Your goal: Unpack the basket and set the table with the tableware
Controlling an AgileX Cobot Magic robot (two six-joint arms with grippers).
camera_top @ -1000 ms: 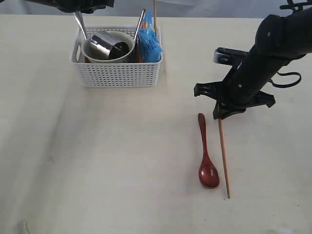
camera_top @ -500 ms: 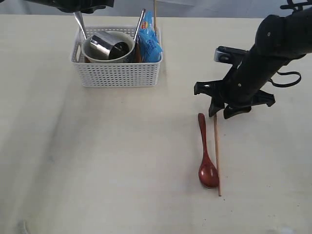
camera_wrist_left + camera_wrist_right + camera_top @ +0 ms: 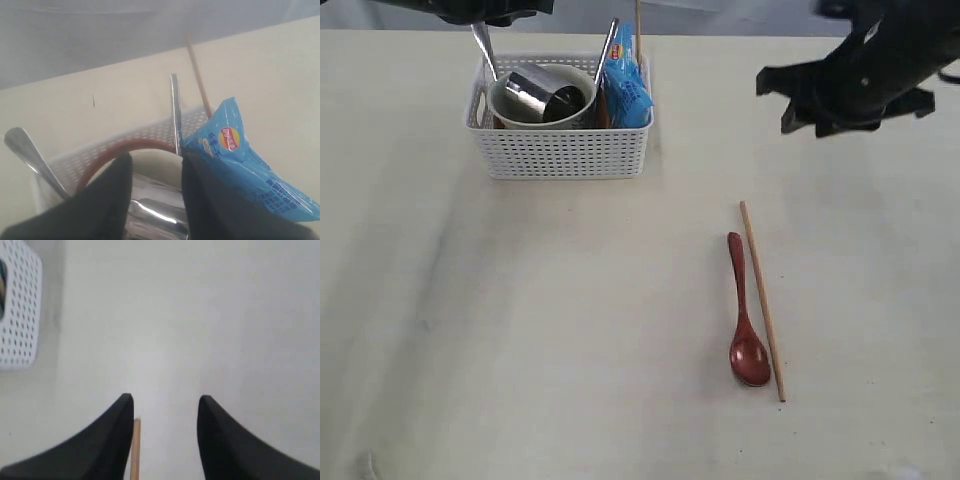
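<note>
The right gripper (image 3: 165,404) hangs open and empty over the far right of the table (image 3: 570,340). Nearer, a chopstick (image 3: 762,300) lies just right of the red spoon (image 3: 741,305). The left gripper (image 3: 156,160), part-open and holding nothing, hovers above the basket (image 3: 560,155) at far left.

Two chopsticks (image 3: 761,300) (image 3: 638,25), one spoon (image 3: 749,360), one basket (image 3: 560,155)

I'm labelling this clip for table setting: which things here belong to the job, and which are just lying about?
Part of the job:
basket, steel cup, cream bowl, reddish-brown plate, two steel cutlery handles, standing chopstick, red spoon, laid chopstick, table.

Just lying about:
blue chip bag.
</note>
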